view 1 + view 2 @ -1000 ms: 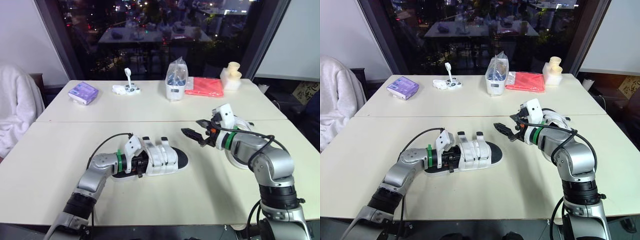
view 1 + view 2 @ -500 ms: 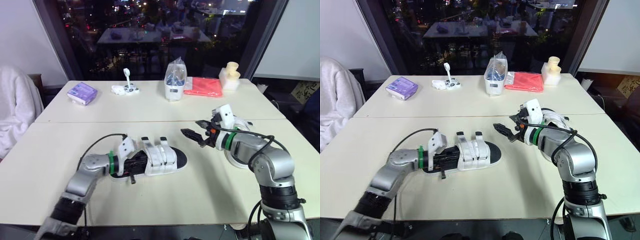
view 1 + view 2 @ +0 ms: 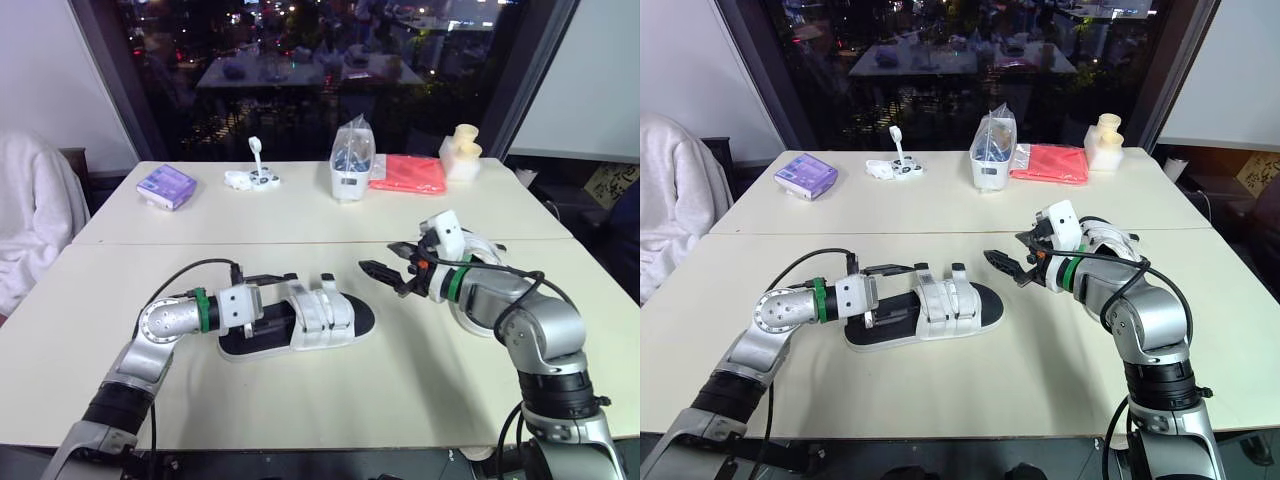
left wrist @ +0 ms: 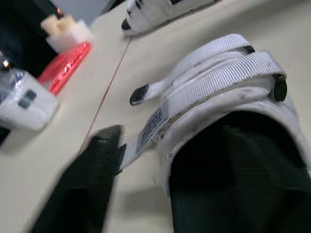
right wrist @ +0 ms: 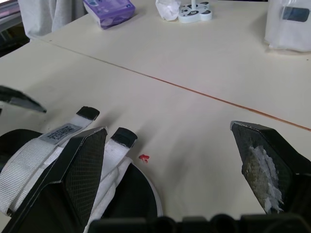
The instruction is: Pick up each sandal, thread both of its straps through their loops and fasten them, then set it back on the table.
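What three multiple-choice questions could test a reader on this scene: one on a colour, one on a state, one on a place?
1. The straps of the sandal nearer the robot's left are: A) red; B) purple; C) white.
2. The fingers of the right gripper are: A) shut on the sandal; B) open, holding nothing; C) shut, holding nothing.
3. The purple box lies: A) on the far table; B) on the sandal; C) between the fingers.

Answers: 1 C, white straps cross a black sole; 2 B, a wide gap shows between the fingers; 3 A, it sits on the far table, toward the robot's left.
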You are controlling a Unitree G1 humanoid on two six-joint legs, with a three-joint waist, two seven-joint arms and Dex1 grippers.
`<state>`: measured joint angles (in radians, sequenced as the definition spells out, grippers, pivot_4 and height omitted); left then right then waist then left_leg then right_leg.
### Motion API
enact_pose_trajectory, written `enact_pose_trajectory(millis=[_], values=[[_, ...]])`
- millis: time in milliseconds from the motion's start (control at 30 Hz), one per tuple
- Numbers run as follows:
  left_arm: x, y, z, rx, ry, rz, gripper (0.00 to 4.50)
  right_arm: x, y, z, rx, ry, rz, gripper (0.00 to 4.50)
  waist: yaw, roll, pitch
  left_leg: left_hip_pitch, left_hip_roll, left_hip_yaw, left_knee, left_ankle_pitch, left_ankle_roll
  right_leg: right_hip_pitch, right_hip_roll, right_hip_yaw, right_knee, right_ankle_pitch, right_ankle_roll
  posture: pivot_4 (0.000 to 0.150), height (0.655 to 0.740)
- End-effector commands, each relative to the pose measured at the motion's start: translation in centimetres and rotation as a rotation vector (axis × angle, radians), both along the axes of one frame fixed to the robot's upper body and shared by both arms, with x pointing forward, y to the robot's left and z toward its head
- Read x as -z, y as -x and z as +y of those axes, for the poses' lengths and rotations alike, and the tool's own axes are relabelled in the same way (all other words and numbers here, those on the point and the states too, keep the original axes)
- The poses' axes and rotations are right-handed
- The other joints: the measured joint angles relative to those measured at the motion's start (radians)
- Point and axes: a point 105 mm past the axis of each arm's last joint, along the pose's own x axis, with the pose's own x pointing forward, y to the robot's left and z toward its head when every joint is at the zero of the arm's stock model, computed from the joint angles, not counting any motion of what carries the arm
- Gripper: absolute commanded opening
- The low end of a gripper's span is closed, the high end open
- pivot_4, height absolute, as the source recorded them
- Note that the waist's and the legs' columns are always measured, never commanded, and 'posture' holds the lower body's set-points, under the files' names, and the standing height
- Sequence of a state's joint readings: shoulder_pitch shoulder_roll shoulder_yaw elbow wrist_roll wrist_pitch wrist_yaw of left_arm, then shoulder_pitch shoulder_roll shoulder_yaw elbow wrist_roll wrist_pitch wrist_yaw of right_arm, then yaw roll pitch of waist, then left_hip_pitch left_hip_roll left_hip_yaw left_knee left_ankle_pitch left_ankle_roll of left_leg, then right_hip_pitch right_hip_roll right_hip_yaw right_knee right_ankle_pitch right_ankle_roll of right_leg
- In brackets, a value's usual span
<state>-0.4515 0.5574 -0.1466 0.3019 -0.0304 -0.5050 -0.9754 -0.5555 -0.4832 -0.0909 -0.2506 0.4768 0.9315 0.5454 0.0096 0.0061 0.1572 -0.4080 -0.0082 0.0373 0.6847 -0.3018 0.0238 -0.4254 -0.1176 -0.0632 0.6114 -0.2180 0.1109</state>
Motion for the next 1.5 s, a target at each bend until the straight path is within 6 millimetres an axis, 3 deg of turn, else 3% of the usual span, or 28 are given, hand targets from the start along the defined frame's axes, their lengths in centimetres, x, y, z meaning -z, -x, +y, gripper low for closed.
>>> enact_pose_trajectory(millis=[33,500,600,833,1133,1300,1500], values=[[0.2,0.1,-1.2,0.072,-0.025,-0.091,4.44,-1.3,0.1,0.1,-0.007,-0.006,-0.054,4.40,0.001,0.000,0.000,0.000,0.000,0.000,0.000,0.000,0.000,0.000,0.000,0.000,0.000,0.000,0.000,0.150,0.7400],[0.5,-1.5,-7.6,0.236,-0.143,-0.412,4.44,-1.3,0.2,-0.1,0.010,-0.001,-0.055,4.40,0.003,0.000,0.000,0.000,-0.002,0.001,0.001,0.000,0.000,0.000,0.000,0.000,0.000,0.000,0.000,0.150,0.7400],[0.8,-1.5,-7.9,0.243,-0.143,-0.435,3.54,-1.3,0.3,-0.2,0.015,-0.001,-0.056,4.40,0.004,0.000,0.000,0.000,-0.001,0.001,0.001,0.000,0.000,0.000,0.000,0.000,0.001,0.000,0.000,0.150,0.7400],[0.3,-2.7,-7.6,0.158,-0.120,-0.461,0.10,-1.2,0.3,-0.2,0.021,-0.004,-0.054,4.40,0.004,0.000,0.000,0.001,0.000,0.001,0.001,0.000,0.000,0.001,-0.001,0.000,0.001,0.000,0.000,0.150,0.7400],[-3.8,-11.9,-3.3,-0.529,-0.112,-0.497,0.10,-1.1,0.2,0.2,0.009,-0.009,-0.051,4.40,0.002,-0.002,0.001,0.001,-0.001,0.000,0.001,0.005,0.002,0.001,0.000,0.000,0.003,0.001,0.001,0.150,0.7400],[-4.2,-14.3,-2.2,-0.795,-0.125,-0.453,0.10,-1.1,0.1,0.6,-0.001,-0.016,-0.049,4.40,0.002,-0.006,0.003,0.001,-0.001,-0.001,0.001,0.006,0.002,0.001,0.001,0.000,0.004,0.001,0.001,0.150,0.7400],[-4.0,-15.2,-0.5,-1.006,-0.116,-0.411,0.10,-0.9,0.2,0.9,-0.007,-0.019,-0.044,4.40,0.003,-0.008,0.004,-0.001,-0.004,-0.001,0.000,0.006,0.002,0.000,-0.001,0.000,0.003,0.002,0.004,0.150,0.7400]])
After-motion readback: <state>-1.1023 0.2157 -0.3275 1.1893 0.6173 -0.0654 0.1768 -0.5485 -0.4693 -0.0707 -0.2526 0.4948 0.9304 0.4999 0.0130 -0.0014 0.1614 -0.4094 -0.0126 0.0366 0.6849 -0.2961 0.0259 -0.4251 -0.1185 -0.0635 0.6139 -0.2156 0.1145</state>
